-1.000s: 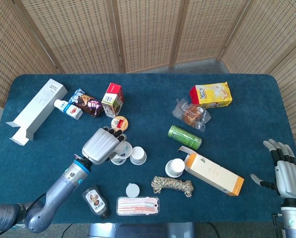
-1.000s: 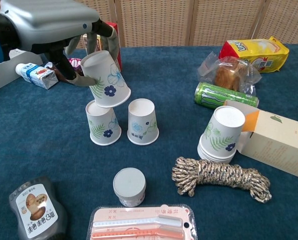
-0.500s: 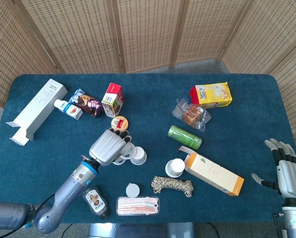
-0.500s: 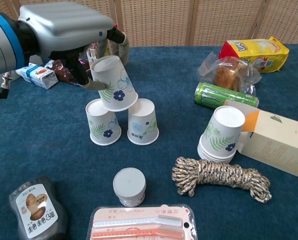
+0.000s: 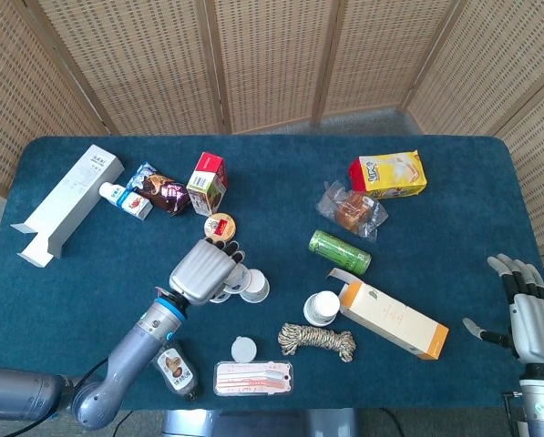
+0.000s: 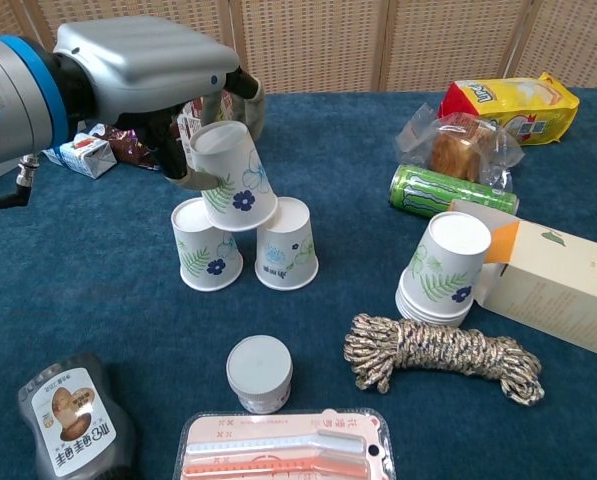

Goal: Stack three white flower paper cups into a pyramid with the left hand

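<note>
Two white flower paper cups stand upside down side by side on the blue table: the left one [image 6: 207,246] and the right one [image 6: 285,244]. My left hand [image 6: 143,70] holds a third flower cup [image 6: 231,177], inverted and tilted, its rim low over the two bases; whether it touches them I cannot tell. In the head view the left hand [image 5: 201,269] covers most of the cups, with only the right cup [image 5: 254,286] plainly visible. My right hand [image 5: 529,314] hangs with fingers spread at the table's right edge, holding nothing.
A stack of spare flower cups [image 6: 446,268] stands right of the pair, beside a tan carton [image 6: 551,287] and a rope coil [image 6: 434,355]. A small grey-lidded jar [image 6: 259,372], a sauce bottle [image 6: 74,418] and a toothbrush pack [image 6: 283,446] lie in front. A green can [image 6: 444,190] and snacks lie behind.
My left hand has carried the held cup rightward and lower, from above the left cup to over the gap between the two standing cups. The right hand stays put.
</note>
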Tool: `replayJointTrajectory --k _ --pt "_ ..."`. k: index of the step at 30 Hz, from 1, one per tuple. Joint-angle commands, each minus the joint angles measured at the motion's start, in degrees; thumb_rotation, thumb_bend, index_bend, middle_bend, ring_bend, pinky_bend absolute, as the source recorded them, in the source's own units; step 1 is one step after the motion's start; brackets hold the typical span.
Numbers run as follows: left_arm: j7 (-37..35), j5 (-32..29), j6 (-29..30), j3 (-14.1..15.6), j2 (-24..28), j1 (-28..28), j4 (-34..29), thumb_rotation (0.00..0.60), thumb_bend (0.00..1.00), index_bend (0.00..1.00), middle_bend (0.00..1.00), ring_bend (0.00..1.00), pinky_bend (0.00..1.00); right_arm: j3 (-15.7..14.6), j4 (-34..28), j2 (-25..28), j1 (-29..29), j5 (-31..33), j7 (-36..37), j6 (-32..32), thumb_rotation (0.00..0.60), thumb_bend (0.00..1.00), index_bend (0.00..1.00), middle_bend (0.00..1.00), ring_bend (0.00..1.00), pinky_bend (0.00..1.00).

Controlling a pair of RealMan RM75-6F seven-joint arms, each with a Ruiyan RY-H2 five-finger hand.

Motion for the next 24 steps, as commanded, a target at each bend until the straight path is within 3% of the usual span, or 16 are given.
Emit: replayJointTrajectory --k 1,24 --pt "-0.03 -0.24 0.11 -0.01 -0.30 -0.15 0.08 0.600 0.30 0.44 0.37 0.42 0.56 -0.05 -0.04 -0.03 0.00 -0.09 -0.10 0.03 0.600 0.12 0.12 0.00 0.00 0.00" --pt "1.62 -0.98 2.22 0.09 -2.69 -1.36 0.56 0.600 0.30 0.41 0.34 0.38 0.55 0.15 -0.09 0.60 -0.11 -0.02 1.33 -0.05 0.600 0.11 0.12 0.00 0.00 0.00"
